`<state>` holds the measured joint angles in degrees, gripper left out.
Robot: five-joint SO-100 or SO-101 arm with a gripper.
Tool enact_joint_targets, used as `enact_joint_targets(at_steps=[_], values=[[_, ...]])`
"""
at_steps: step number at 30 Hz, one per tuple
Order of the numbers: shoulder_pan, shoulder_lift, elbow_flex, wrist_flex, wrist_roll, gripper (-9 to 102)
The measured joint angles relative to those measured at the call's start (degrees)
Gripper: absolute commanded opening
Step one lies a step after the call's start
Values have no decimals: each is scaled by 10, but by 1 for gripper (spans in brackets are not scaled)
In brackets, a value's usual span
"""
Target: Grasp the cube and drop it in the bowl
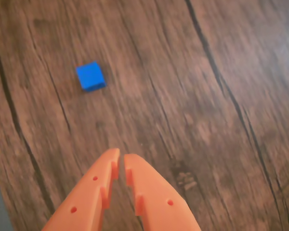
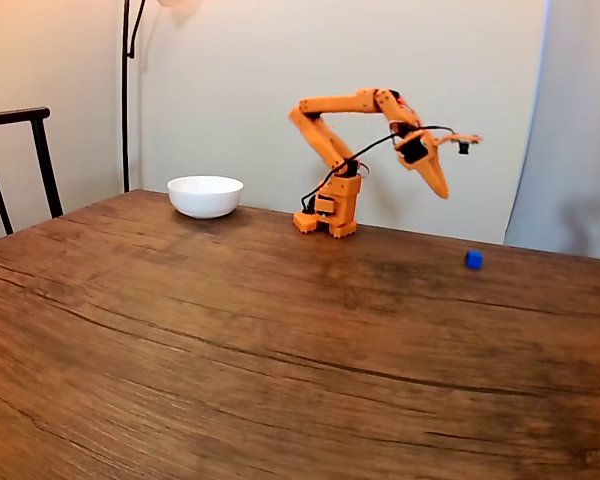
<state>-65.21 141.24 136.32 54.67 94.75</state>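
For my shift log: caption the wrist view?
Orange gripper, nearly shut, above wooden table; blue cube ahead.

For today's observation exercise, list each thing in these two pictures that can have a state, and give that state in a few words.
gripper: nearly shut, empty, held in the air above the table.
cube: lying free on the table, apart from the gripper.
bowl: upright on the table, far from the cube; its inside cannot be seen.
table: bare wood, carrying the arm, bowl and cube.
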Motion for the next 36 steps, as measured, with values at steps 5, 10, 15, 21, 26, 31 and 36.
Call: enact_joint_targets(at_steps=[5, 10, 15, 21, 26, 31, 36], values=[[-14, -83, -43, 0, 0, 0], [-30, -149, -70, -16, 0, 0], [-36, -214, -74, -75, 0, 0], [-51, -271, -75, -127, 0, 4], [-61, -294, -75, -146, -26, 22], [-91, -315, -75, -158, -53, 35], [-101, -337, -75, -197, -55, 40]])
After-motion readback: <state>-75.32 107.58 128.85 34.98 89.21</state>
